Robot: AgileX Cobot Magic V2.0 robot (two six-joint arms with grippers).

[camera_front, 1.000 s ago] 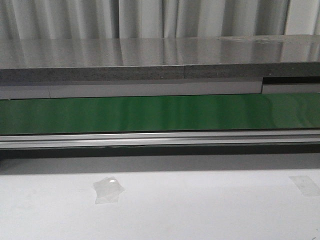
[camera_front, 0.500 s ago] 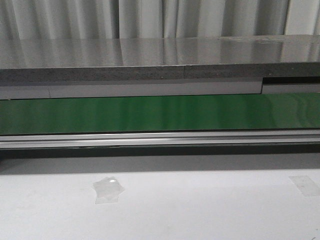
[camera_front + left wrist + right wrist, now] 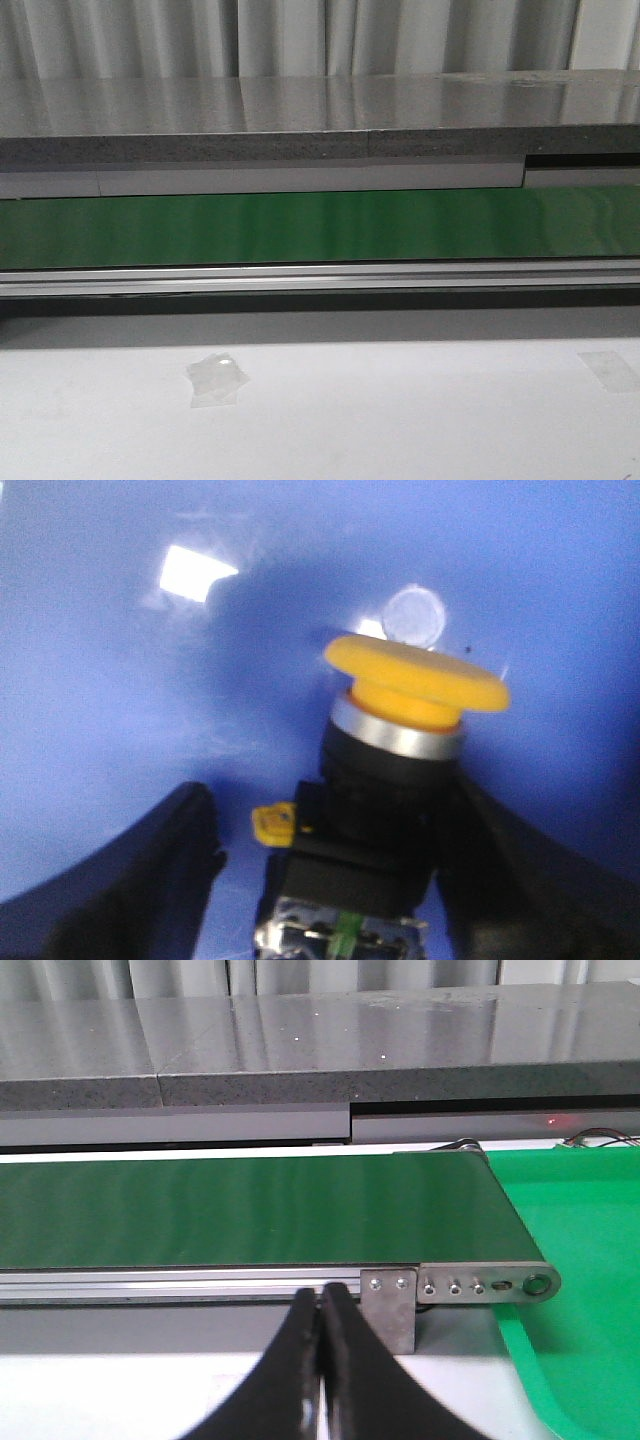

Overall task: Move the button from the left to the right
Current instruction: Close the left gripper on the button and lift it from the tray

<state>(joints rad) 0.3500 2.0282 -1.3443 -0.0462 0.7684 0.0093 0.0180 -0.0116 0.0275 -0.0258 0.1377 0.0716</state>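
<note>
The button (image 3: 395, 770) shows only in the left wrist view. It has a round yellow-orange cap (image 3: 415, 675), a silver collar and a black boxy body, and it lies tilted on a blue surface (image 3: 120, 700). My left gripper (image 3: 335, 805) is open, its black fingers standing either side of the button's body. One finger (image 3: 150, 870) is clear of it and the other (image 3: 520, 870) is close against it. My right gripper (image 3: 321, 1295) is shut with nothing in it, low over the white table and facing the conveyor's end. Neither gripper appears in the front view.
A green conveyor belt (image 3: 320, 225) with an aluminium rail (image 3: 320, 278) runs across the table, with a grey slab (image 3: 320, 110) behind it. Two pieces of clear tape (image 3: 215, 378) lie on the white table. A green mat (image 3: 580, 1260) lies beyond the belt's end bracket (image 3: 390, 1305).
</note>
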